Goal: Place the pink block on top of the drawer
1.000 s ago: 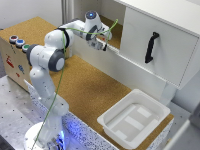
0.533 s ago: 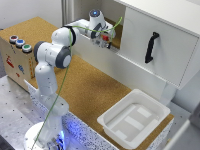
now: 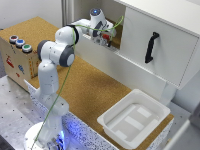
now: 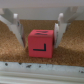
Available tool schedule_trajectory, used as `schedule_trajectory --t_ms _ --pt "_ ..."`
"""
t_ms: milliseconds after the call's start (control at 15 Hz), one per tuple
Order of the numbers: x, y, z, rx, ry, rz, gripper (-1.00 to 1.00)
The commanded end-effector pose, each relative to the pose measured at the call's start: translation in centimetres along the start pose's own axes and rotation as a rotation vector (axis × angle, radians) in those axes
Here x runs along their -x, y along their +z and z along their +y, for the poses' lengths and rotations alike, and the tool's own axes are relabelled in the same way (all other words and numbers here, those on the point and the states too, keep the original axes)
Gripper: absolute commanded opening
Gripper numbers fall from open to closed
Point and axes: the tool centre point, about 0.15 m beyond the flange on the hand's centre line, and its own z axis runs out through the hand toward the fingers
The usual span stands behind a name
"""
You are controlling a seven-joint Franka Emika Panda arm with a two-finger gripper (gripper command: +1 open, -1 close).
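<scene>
My tool (image 4: 40, 30) stands with its two fingers (image 4: 14, 27) spread apart, one on each side of the pink block (image 4: 40, 43), and as far as the blurred wrist view lets me judge, neither pad is pressing on it yet. The block sits flat on a cork-coloured surface, a dark L-shaped mark on the face turned toward my camera. In the exterior view my arm reaches into the recess beside the white drawer (image 3: 160, 47), and a patch of the block itself shows there between my fingers.

I expect it to be light and rigid, a small solid cube with flat, square sides. Those two opposite side faces are where I would close, centred so it cannot twist out. Its smooth faces could slip, so I would grip squarely and firmly; crushing seems no risk.
</scene>
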Motion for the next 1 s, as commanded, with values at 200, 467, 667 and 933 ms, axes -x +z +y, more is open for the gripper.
schedule_trajectory --t_ms 200,467,667,933 --pt "1.6 -5.8 -2.1 0.199 0.051 -0.001 -1.00" --pt "3.9 -9.2 -3.7 0.191 0.069 0.018 -1.00" --pt "6.8 -11.0 -5.9 0.156 0.078 -0.003 -1.00" --pt "10.2 -12.4 -11.6 0.078 0.025 -0.037 -1.00"
